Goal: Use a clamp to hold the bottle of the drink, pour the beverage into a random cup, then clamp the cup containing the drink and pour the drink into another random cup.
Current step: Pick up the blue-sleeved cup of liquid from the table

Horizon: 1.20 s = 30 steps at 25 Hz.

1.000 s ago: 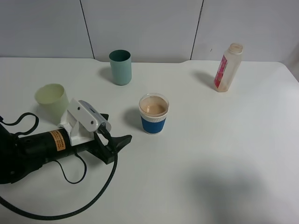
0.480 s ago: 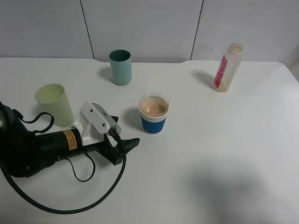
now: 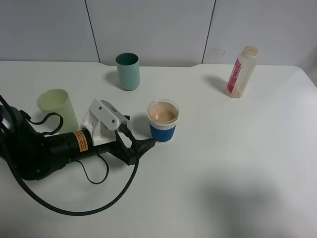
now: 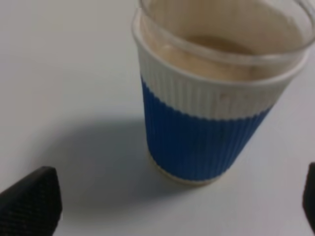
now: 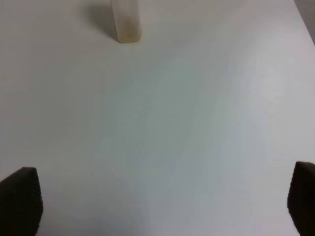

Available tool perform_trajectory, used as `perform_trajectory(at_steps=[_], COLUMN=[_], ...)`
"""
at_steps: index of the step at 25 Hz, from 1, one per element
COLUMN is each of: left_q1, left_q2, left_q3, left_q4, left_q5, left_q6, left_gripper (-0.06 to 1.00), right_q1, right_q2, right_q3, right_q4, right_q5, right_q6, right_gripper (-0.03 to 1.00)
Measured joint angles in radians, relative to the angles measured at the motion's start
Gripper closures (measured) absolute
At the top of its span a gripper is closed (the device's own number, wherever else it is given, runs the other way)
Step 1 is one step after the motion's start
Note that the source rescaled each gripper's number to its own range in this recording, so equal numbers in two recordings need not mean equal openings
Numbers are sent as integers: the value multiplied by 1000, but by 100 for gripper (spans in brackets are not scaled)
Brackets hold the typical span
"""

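Here the blue cup stands upright, mouth up, before the wide-spread left jaws.

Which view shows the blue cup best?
Left wrist: the blue cup fills the frame, ribbed sleeve and tan drink plain, though its rim is cropped. Exterior high shows it whole but small, near the left gripper. Right wrist misses it, showing only the bottle.
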Motion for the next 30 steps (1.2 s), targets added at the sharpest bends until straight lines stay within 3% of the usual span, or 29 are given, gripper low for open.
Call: perform_trajectory(at_steps=[22, 30], left_q1=[0, 0], left_q2=[128, 161], left_q3=[-170, -192], left_q4=[105, 104], left_q5=[-1, -1], left_q6=[0, 3], left_gripper=[-6, -6], right_q1=[0, 0], right_q2=[0, 0], right_q3=[0, 0], right_q4=[0, 0], right_q5=[0, 0], right_q6=[0, 0], right_gripper=[-3, -3])
